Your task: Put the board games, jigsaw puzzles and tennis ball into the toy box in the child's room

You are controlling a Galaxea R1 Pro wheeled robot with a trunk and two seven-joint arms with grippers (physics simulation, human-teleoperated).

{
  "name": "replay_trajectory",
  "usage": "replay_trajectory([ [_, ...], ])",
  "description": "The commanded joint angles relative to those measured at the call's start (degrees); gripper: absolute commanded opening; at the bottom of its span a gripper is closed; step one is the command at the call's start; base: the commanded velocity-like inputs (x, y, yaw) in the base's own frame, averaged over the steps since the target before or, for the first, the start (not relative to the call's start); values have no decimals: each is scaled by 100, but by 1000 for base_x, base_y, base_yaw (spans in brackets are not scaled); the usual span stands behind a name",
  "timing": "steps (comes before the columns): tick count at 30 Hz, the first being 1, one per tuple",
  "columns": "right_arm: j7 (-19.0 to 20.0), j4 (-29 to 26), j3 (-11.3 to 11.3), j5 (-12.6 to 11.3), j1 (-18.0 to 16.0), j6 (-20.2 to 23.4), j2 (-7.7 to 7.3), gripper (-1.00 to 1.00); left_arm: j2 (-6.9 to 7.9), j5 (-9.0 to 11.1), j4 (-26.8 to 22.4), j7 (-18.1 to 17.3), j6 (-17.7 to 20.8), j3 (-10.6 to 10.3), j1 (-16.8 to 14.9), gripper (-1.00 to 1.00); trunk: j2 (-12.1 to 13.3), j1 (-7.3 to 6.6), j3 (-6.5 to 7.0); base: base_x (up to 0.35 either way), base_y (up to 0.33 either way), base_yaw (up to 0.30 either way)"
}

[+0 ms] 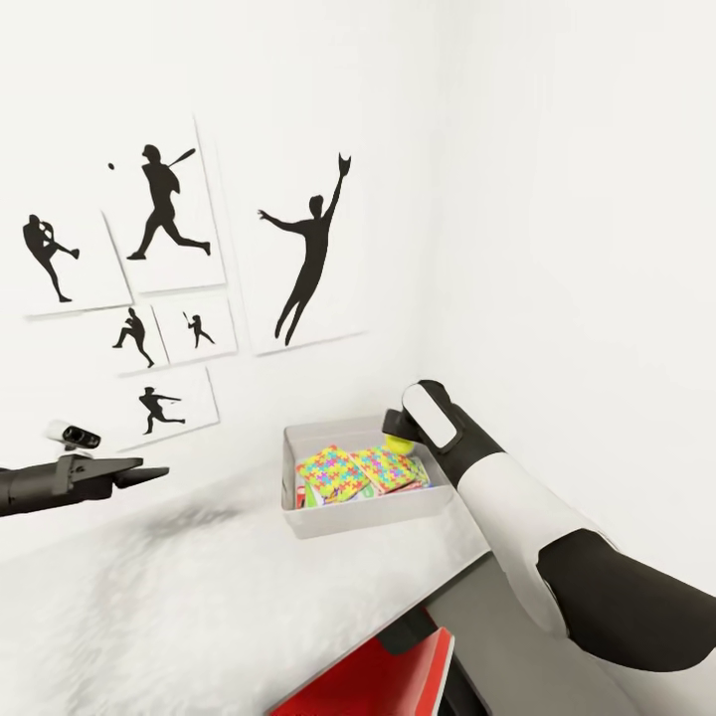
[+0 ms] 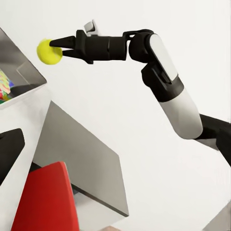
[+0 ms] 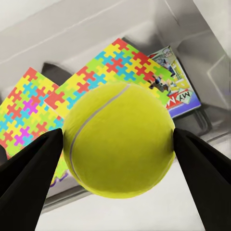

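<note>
Room: white wall, baseball silhouettes over table [image 1: 199, 597]
Toy box [image 1: 368, 517]: on table, two jigsaw puzzles [image 1: 338, 470] inside
Tennis ball [image 3: 118, 139]: pinched by right gripper [image 3: 118, 144], directly above toy box
Left gripper [image 1: 139, 475]: wide open, empty, farther from toy box

Occlusions and cut-offs, three views.

Head view: the right arm covers most of the tennis ball [image 1: 396, 444] and the far right corner of the toy box [image 1: 368, 517]; the jigsaw puzzles [image 1: 360, 469] overlie the boxes beneath, leaving slivers too small to identify. The left gripper [image 1: 149, 473] has jaw spacing that cannot be judged, and its arm is cut by the frame edge. The red object [image 1: 383, 681] is cropped at the bottom edge. Right wrist view: the ball hides the puzzles' centres; the board game [image 3: 180, 94] has print too blurred to read fully.
</note>
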Motion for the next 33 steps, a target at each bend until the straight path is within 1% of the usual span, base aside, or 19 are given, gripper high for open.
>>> replay_trajectory([
  [1,-89,-3,11,-40,-7,9,0,-100,7,42,-6,-19,61,-11,-5,100,-14,4,-23,0,0,0],
  [5,-300,-2,9,-43,-7,9,0,-100,12,94,-33,-19,60,-22,-3,100,-14,4,-60,0,0,0],
  [8,-420,-2,7,-44,-10,9,0,-100,13,111,-168,-19,60,-34,8,100,-14,4,-89,0,0,0],
  [13,-462,-2,0,-42,-12,9,0,-100,14,126,-496,-19,60,-40,124,100,-14,4,-136,0,0,0],
  [17,-470,-2,6,-40,-10,9,0,-100,14,133,-627,-19,60,-41,168,100,-14,4,-174,0,0,0],
  [30,-712,-2,0,-41,-15,9,0,-100,31,142,-674,-19,60,-32,188,100,-14,4,-297,0,0,0],
  [32,-717,-2,-5,-41,-15,9,-19,-100,31,142,-674,-19,60,-32,188,100,-14,4,-316,0,0,0],
  [33,-719,-1,-6,-43,-15,9,-52,-100,31,143,-674,-19,60,-32,188,100,-14,4,-325,0,0,0],
])
